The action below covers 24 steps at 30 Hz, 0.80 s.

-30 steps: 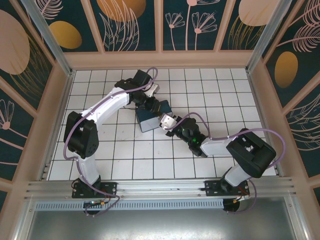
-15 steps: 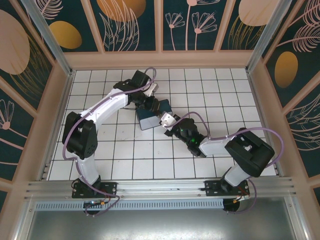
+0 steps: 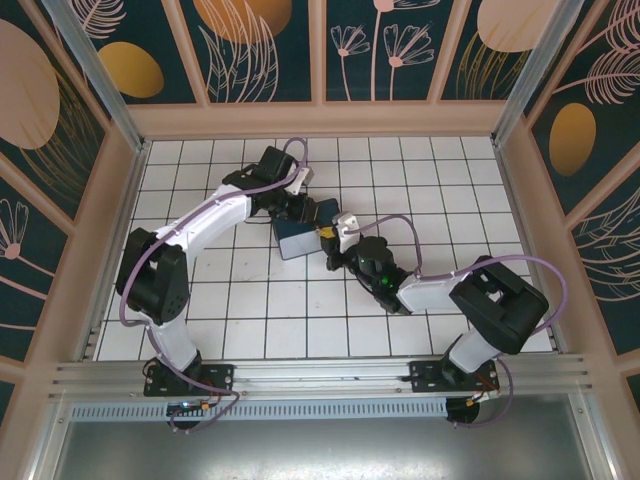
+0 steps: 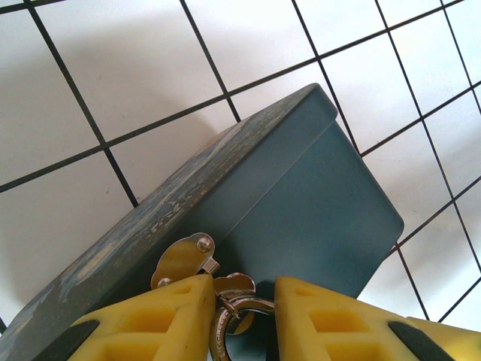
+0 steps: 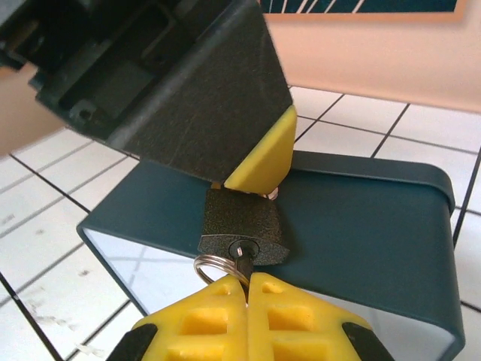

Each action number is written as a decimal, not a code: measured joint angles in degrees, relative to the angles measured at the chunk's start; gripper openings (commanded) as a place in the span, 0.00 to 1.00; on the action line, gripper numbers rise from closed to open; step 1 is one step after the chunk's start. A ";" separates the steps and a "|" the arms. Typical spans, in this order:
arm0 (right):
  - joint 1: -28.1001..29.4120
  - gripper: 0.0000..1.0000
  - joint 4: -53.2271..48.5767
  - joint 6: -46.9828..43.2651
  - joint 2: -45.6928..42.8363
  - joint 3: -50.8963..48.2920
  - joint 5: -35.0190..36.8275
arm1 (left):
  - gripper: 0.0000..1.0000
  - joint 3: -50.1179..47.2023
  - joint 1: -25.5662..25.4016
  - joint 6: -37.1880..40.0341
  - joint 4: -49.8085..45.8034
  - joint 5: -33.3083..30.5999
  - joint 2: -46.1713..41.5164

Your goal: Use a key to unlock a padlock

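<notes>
My right gripper is clamped on the key, which sits in the padlock against the box front. The key's shaft lines up with my fingers, so I judge a wrist roll comes next. My left gripper pinches the padlock's top.

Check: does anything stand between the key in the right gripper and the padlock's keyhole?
Nothing visible does. The right gripper pinches the key, whose tip sits at the keyhole of the padlock. The left gripper holds the padlock at its shackle end, clear of that path.
</notes>
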 measured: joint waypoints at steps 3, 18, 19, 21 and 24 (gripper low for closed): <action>0.00 0.00 0.04 5.75 0.00 0.17 -0.02 | 0.29 -0.81 0.11 -0.17 1.01 0.02 -0.42; -0.52 0.00 0.44 34.60 0.02 0.20 -2.19 | 0.31 -3.34 0.20 -0.79 4.17 -0.24 -1.79; -0.52 0.00 0.48 35.82 0.07 0.20 -2.32 | 0.32 -3.48 0.20 -0.81 4.35 -0.24 -1.90; -0.52 0.00 0.94 38.21 0.39 0.20 -2.71 | 0.36 -3.80 0.20 -1.01 4.59 -0.31 -2.23; -0.28 0.00 0.76 39.08 0.55 0.44 -3.10 | 0.40 -4.02 0.13 -1.01 4.46 -0.66 -2.84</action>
